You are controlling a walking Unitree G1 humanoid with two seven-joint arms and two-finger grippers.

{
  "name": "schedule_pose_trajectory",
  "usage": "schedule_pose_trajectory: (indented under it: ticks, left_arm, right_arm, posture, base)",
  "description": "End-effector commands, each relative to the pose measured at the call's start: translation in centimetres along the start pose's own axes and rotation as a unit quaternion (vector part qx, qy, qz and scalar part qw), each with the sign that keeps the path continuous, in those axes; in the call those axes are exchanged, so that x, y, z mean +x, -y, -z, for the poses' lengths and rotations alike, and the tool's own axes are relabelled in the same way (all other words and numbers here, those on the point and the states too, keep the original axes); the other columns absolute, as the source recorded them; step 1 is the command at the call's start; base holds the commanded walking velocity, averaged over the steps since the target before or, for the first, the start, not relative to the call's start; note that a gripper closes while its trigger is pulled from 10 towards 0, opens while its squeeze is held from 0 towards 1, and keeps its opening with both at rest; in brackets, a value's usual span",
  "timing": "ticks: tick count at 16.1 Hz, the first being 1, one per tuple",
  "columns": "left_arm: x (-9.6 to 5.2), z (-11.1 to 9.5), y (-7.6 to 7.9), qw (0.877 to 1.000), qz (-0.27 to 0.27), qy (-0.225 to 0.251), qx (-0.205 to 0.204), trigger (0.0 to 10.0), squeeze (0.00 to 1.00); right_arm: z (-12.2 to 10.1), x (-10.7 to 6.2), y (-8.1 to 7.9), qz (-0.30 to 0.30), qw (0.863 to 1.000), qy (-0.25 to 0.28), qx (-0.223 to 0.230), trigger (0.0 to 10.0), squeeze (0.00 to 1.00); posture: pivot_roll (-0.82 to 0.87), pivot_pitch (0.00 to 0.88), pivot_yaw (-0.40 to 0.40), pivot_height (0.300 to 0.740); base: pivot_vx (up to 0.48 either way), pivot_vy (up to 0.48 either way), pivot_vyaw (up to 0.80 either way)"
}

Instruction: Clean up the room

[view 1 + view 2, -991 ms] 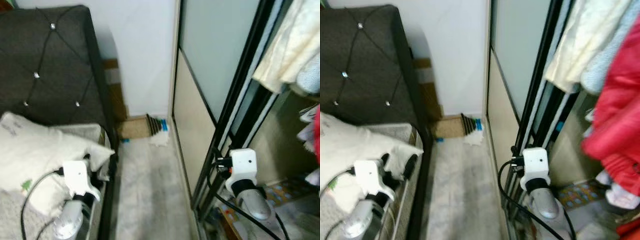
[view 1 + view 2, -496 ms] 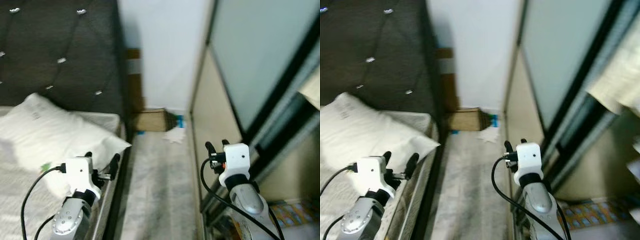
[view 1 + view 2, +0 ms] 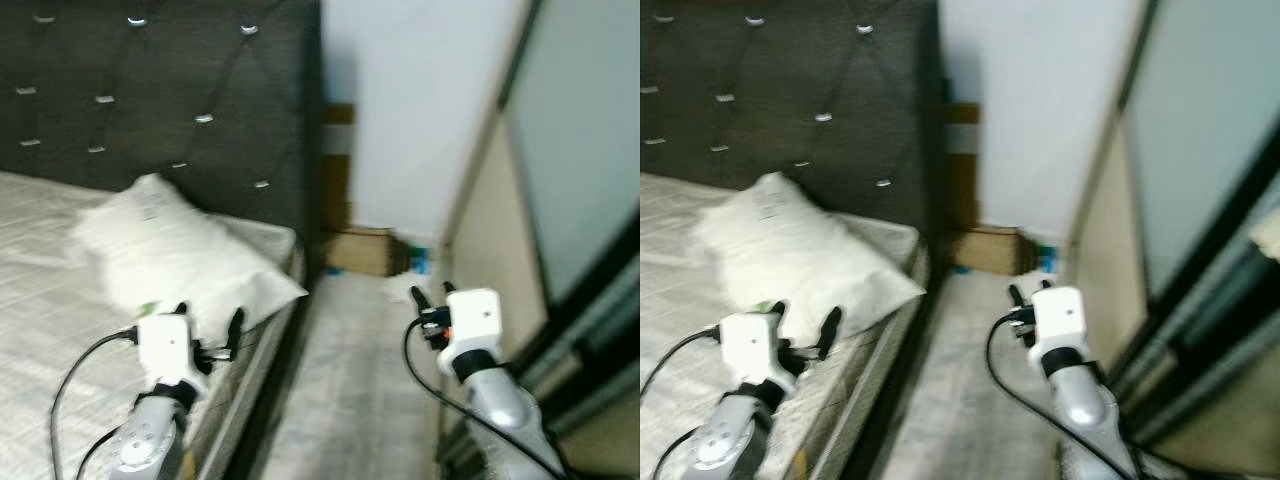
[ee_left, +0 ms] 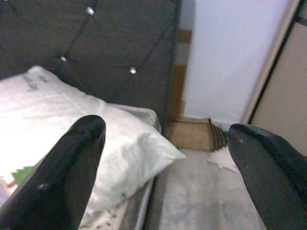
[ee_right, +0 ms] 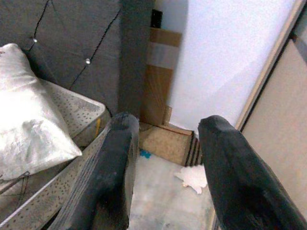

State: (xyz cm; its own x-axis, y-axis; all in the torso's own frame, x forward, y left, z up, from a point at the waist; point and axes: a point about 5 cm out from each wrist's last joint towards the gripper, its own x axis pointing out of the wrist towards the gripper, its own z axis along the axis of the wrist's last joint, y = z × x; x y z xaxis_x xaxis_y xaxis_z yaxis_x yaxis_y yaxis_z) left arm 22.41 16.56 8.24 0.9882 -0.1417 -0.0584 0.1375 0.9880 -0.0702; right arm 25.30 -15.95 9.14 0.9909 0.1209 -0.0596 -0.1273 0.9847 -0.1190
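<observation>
A white pillow (image 3: 180, 260) lies on the bed (image 3: 50, 300) against the dark tufted headboard (image 3: 150, 90). My left gripper (image 3: 208, 318) hovers open over the bed's edge just short of the pillow, with nothing between its fingers (image 4: 81, 158). My right gripper (image 3: 432, 292) is open and empty above the narrow floor aisle (image 3: 350, 390). At the aisle's far end a crumpled white item (image 5: 194, 176) lies on the floor beside a low cardboard box (image 5: 163, 141).
Sliding wardrobe doors (image 3: 560, 150) with black frames line the right side of the aisle. A white wall (image 3: 410, 100) closes its far end, with cardboard leaning in the corner by the headboard. The picture is blurred.
The camera has swung left: more of the bed and headboard show, and the hanging clothes on the right have left the picture. Both arms hold much the same pose.
</observation>
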Motion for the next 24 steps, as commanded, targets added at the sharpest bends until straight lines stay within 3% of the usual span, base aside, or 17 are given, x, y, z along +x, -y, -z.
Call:
schedule_pose_trajectory:
  ticks: [1, 5, 7, 11, 14, 16, 21, 24]
  left_arm:
    - [-0.1, -0.3, -0.5, 1.0, -0.004, 0.006, 0.015, 10.0, 0.0]
    - [0.5, 0.4, -0.7, 0.999, -0.019, -0.008, 0.025, 10.0, 0.0]
    - [2.1, -0.3, -0.5, 0.999, -0.007, 0.009, 0.033, 10.0, 0.0]
    - [3.7, -1.8, -0.4, 0.998, -0.004, 0.043, 0.047, 10.0, 0.0]
    - [3.7, -2.5, -0.3, 0.997, -0.009, 0.049, 0.061, 10.0, 0.0]
    - [3.7, -2.6, 0.2, 0.997, 0.002, 0.049, 0.059, 10.0, 0.0]
    - [4.6, -0.5, 0.9, 0.999, 0.002, 0.017, 0.03, 10.0, 0.0]
    - [4.8, -0.6, 2.0, 0.999, 0.027, 0.024, 0.012, 10.0, 0.0]
  right_arm:
    - [-0.4, 0.2, -0.5, -0.008, 1.0, 0.009, 0.007, 10.0, 0.0]
    - [0.0, 1.2, -0.8, -0.014, 1.0, 0.009, 0.01, 10.0, 0.0]
    - [-0.4, 3.1, -1.4, -0.027, 0.999, 0.022, -0.004, 10.0, 0.0]
    - [-1.5, 4.9, -2.1, -0.029, 0.998, 0.048, -0.014, 10.0, 0.0]
    - [-1.2, 5.3, -2.3, -0.015, 0.999, 0.046, 0.015, 10.0, 0.0]
    - [-1.5, 5.7, -2.5, -0.007, 0.998, 0.054, 0.02, 10.0, 0.0]
    - [0.8, 5.6, -1.6, 0.017, 0.997, 0.009, 0.073, 10.0, 0.0]
    - [0.8, 5.2, -1.6, 0.012, 0.998, 0.018, 0.056, 10.0, 0.0]
  posture:
    - [0.01, 0.0, -0.023, 0.74]
    - [0.02, 0.0, -0.023, 0.74]
    - [0.03, 0.0, -0.026, 0.74]
    - [0.02, 0.0, -0.002, 0.74]
    - [0.07, 0.0, 0.036, 0.74]
    - [0.08, 0.0, 0.012, 0.74]
    - [0.02, 0.0, -0.012, 0.74]
    - [0.02, 0.0, -0.016, 0.74]
  base:
    - [0.0, 0.0, 0.8]
    - [0.0, 0.0, 0.8]
    - [0.0, 0.0, 0.8]
    - [0.0, 0.0, 0.8]
    - [0.0, 0.0, 0.8]
    - [0.0, 0.0, 0.8]
    - [0.0, 0.0, 0.8]
    - [0.0, 0.0, 0.8]
